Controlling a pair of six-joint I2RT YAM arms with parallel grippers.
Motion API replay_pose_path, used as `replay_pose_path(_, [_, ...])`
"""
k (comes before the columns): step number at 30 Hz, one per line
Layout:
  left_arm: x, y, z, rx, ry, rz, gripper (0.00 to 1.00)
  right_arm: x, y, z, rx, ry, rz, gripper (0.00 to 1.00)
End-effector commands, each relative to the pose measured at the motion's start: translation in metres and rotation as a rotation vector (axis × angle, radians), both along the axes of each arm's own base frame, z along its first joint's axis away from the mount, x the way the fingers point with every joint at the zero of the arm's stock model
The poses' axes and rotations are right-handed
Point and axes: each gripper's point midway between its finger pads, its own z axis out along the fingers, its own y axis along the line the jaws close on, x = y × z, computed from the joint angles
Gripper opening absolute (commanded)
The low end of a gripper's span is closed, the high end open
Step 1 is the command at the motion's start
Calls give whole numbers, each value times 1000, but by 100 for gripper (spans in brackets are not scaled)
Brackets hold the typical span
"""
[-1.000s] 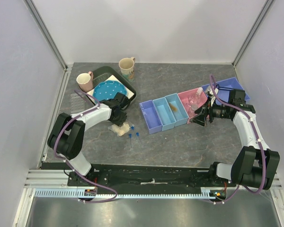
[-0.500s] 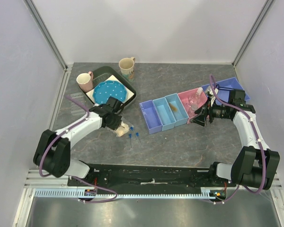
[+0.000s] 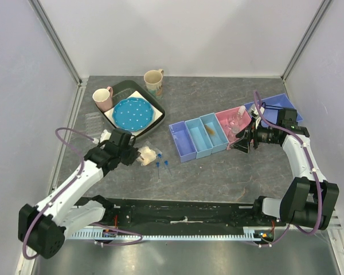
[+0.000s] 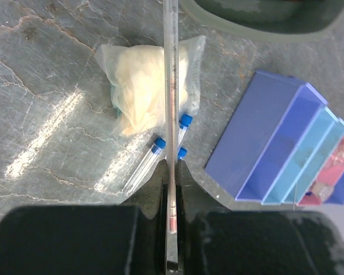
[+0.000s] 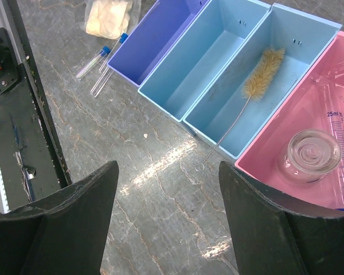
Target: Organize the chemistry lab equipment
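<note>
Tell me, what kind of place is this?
Likely a robot test bench set up as a chemistry lab: capped tubes on the table, a cleaning brush in a blue bin, a glass flask in the pink one.

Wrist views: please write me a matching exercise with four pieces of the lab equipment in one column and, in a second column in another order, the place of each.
Things
1. brush
2. clear flask
3. blue-capped tubes
4. thin glass rod

Places
A. lying on the table
B. in the pink bin
C. clamped in the left pincer
D. in a light blue bin

Pairs: 1-D, 2-B, 3-A, 4-C
</note>
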Motion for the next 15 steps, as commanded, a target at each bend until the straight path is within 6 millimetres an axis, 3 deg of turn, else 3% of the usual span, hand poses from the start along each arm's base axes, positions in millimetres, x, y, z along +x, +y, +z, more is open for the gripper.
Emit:
replay_pose_path(1, [-14, 2, 19, 14, -77, -116, 2, 8, 0, 20, 2, -92, 23, 78])
replay_pose_path(3, [-14, -4, 28, 10, -119, -185, 2, 9, 0, 19, 3, -90, 24, 78])
replay_pose_path(11, [-3, -91, 95, -150, -458, -729, 2, 9, 0, 19, -3, -94, 22, 78])
replay_pose_path(13, [-5, -111, 100, -203, -461, -800, 2, 8, 0, 20, -6, -99, 22, 78])
replay_pose_path(14, [-7, -129, 91, -213, -427, -852, 2, 9, -1, 20, -11, -103, 20, 78])
replay_pose_path(15, [-5, -141, 101, -225, -449, -876, 2, 9, -1, 20, -13, -105, 20, 78])
